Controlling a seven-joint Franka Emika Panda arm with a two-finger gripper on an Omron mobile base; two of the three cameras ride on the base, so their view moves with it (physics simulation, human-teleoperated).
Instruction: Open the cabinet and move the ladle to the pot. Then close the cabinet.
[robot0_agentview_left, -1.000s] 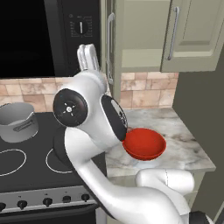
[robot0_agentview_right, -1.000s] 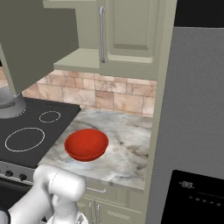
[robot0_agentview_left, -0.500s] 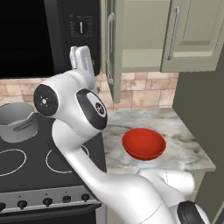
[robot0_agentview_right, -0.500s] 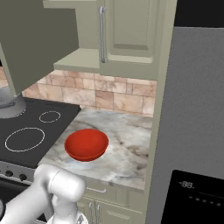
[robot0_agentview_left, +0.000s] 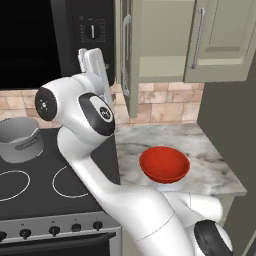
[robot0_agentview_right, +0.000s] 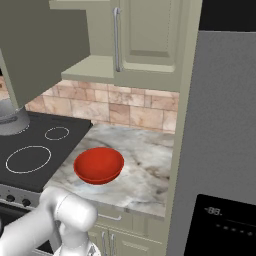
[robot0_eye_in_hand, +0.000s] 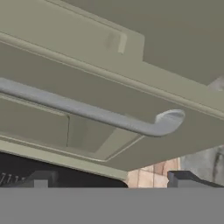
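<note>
The cabinet (robot0_agentview_left: 165, 45) hangs above the counter, its left door (robot0_agentview_left: 131, 60) swung out edge-on and its right door (robot0_agentview_left: 225, 40) shut. In the hand view my gripper (robot0_eye_in_hand: 111, 178) is open, its two dark tips low in the frame, facing the left door's silver bar handle (robot0_eye_in_hand: 92, 112) with a gap between. My white hand (robot0_agentview_left: 94, 67) is raised just left of that door. The grey pot (robot0_agentview_left: 19, 139) stands on the stove's back left. The ladle is hidden. The open door (robot0_agentview_right: 42, 47) also looms large in the right base view.
A red bowl (robot0_agentview_left: 164, 164) sits on the marble counter (robot0_agentview_left: 210, 160) right of the black stove (robot0_agentview_left: 35, 185). A black microwave (robot0_agentview_left: 35, 45) hangs left of the cabinet. A tall grey fridge (robot0_agentview_right: 222, 125) closes off the right side.
My arm's elbow has swung left and risen, carrying the hand up beside the open left door. Bowl and pot have not moved.
</note>
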